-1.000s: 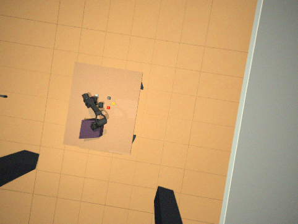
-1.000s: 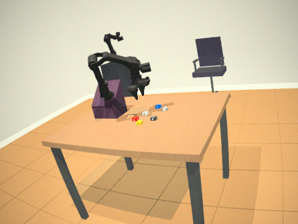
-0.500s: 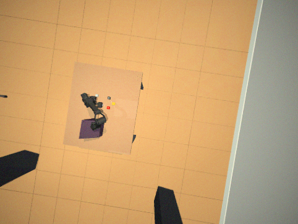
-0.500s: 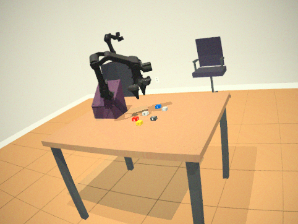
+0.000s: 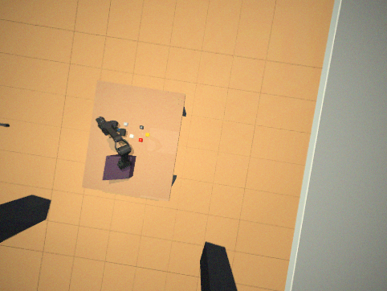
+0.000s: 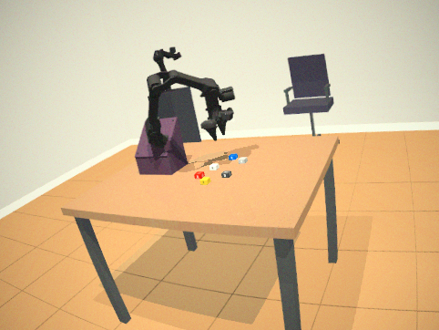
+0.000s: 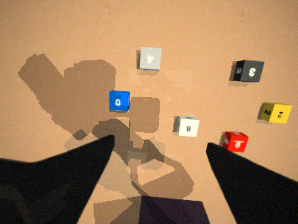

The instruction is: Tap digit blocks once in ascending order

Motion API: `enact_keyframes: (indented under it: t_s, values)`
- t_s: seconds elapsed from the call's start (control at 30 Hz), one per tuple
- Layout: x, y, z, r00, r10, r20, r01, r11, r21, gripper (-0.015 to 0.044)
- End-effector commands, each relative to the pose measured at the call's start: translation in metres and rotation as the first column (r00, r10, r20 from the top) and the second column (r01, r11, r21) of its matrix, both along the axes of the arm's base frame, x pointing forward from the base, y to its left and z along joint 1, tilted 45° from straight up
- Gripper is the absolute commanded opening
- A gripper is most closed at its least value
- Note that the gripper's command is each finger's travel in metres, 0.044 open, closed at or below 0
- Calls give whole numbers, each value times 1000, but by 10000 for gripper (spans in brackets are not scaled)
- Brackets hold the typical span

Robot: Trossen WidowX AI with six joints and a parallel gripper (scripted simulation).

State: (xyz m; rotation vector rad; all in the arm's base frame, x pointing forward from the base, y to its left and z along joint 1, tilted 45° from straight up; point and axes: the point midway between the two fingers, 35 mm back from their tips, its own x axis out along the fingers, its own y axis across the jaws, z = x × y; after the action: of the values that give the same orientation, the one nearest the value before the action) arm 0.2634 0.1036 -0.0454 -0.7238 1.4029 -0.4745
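My gripper (image 6: 219,136) (image 7: 160,143) is open and empty, high above the table. In the wrist view the blue block (image 7: 119,101) (image 6: 233,157) shows 0, ahead near the left fingertip. The light grey block (image 7: 150,58) (image 6: 243,160) (image 5: 126,124) shows 4, farther ahead. The white block (image 7: 188,126) (image 6: 214,167) (image 5: 131,136) seems to show 8. The black block (image 7: 251,71) (image 6: 226,174) (image 5: 141,127) shows 3. The yellow block (image 7: 277,113) (image 6: 205,180) (image 5: 147,134) shows 2. The red block (image 7: 235,142) (image 6: 199,175) (image 5: 140,140) seems to show 6 or 9.
The purple base box (image 5: 114,169) (image 6: 157,165) (image 7: 172,212) carries the arm on the table (image 5: 160,185) (image 6: 173,207). The arm's shadow falls around the blue block. An office chair (image 6: 309,82) stands beyond the table.
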Motion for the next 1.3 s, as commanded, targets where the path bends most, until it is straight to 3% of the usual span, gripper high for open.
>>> enact_keyframes:
  t_s: [0.0,0.8,1.07,1.27]
  values:
    - [3,34,-32,1000,-8,-2,8,1000,5,400]
    - [2,45,-44,1000,-15,-3,15,1000,6,400]
    - [87,29,-14,1000,-15,1,15,1000,3,400]
    - [89,28,-13,1000,-15,1,15,1000,3,400]
